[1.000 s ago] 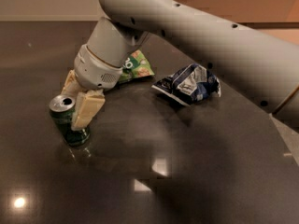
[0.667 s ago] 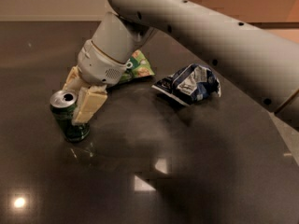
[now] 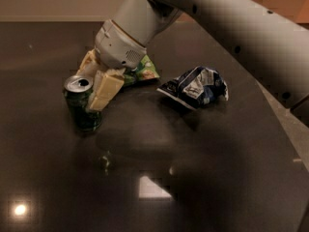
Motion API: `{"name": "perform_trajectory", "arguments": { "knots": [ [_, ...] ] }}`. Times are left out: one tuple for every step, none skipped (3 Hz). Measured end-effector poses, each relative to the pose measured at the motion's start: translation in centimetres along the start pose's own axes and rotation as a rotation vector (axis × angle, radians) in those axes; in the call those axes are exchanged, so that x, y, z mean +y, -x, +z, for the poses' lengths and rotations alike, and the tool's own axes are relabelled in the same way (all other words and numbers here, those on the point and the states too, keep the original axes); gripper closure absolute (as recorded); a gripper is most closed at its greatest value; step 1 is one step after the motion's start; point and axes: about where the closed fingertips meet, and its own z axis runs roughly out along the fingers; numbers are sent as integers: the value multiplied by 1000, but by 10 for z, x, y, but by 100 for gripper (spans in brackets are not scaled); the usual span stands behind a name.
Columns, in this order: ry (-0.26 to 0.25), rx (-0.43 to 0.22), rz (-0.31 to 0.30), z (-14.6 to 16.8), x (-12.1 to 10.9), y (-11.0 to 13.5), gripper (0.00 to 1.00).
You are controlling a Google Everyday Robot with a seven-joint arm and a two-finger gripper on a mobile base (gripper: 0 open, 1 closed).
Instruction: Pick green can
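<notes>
The green can (image 3: 79, 105), dark green with a silver top and an open pull-tab hole, is held in the air over the left of the dark glossy table (image 3: 203, 178). My gripper (image 3: 91, 88) comes down from the upper right and straddles the can. One cream finger (image 3: 107, 91) presses on the can's right side. The other finger (image 3: 87, 62) sits behind it. The gripper is shut on the can. The can's base is clear of the tabletop.
A flat light-green snack bag (image 3: 144, 71) lies just behind the gripper, partly hidden by the wrist. A crumpled blue chip bag (image 3: 195, 88) lies to the right. The table's edge (image 3: 285, 134) runs along the right side. My arm (image 3: 231, 28) crosses the top right.
The can and the gripper have moved together up and to the right in the view, while the blue bag stayed in place. The arm has swung to the right.
</notes>
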Motion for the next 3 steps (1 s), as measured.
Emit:
{"name": "perform_trajectory", "arguments": {
  "knots": [
    [-20, -2, -39, -39, -1, 3, 100],
    [-54, -13, -88, -68, 1, 11, 100],
    [-65, -16, -92, -67, -3, 14, 100]
  ]
}}
